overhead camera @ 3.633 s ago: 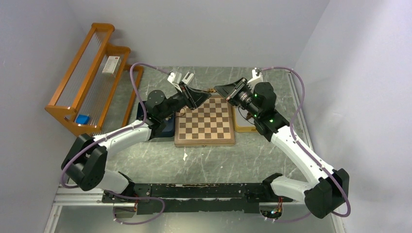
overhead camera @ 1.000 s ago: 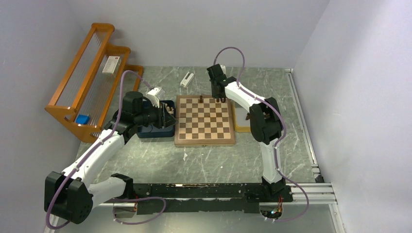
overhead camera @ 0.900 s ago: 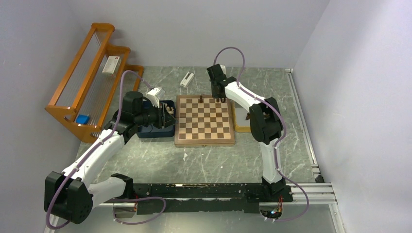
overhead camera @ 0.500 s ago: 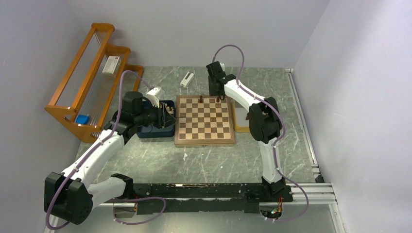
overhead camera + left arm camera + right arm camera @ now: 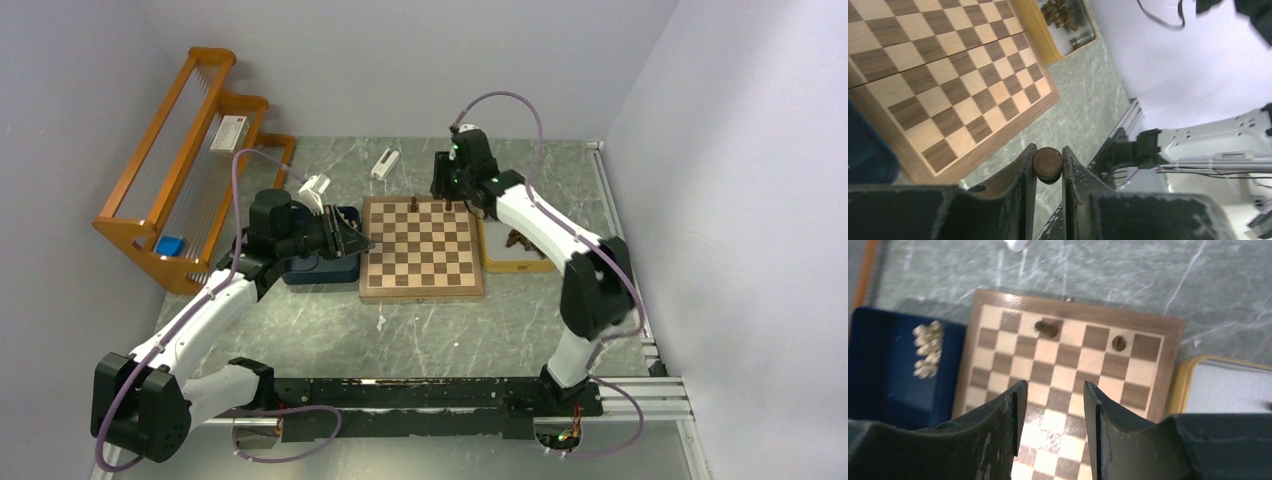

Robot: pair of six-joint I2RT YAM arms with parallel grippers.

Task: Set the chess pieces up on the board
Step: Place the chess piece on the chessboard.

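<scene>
Board [image 5: 421,250] flat in the middle of the worktop [image 5: 450,320], nearly bare. On its far row, two dark pieces [image 5: 1046,327], upright and apart, with bare squares between them.

Off the board, one more dark piece [image 5: 1047,165], clamped between the fingers of the left gripper [image 5: 1048,151] (round end toward the wrist camera). Held at the board's left edge, beside the blue tray [image 5: 878,365].

Over the far side of the board, the right gripper [image 5: 1053,386], fingers apart with nothing between them. In the top view, close to the right-hand one of the two standing pieces.

Inside the blue tray, just left of the board, a cluster of cream pieces [image 5: 925,350]. Impossible to tell whether tray and board touch.

Just right of the board, a yellow tray [image 5: 520,268] holding a small heap of further dark pieces [image 5: 517,238].

Beyond the board's far edge, lying on the marbled worktop, a small white object [image 5: 384,162], too small to identify.

Against the left wall, an orange wooden rack [image 5: 180,150], with a white box [image 5: 229,133] on an upper level and a blue item [image 5: 169,244] low down.
</scene>
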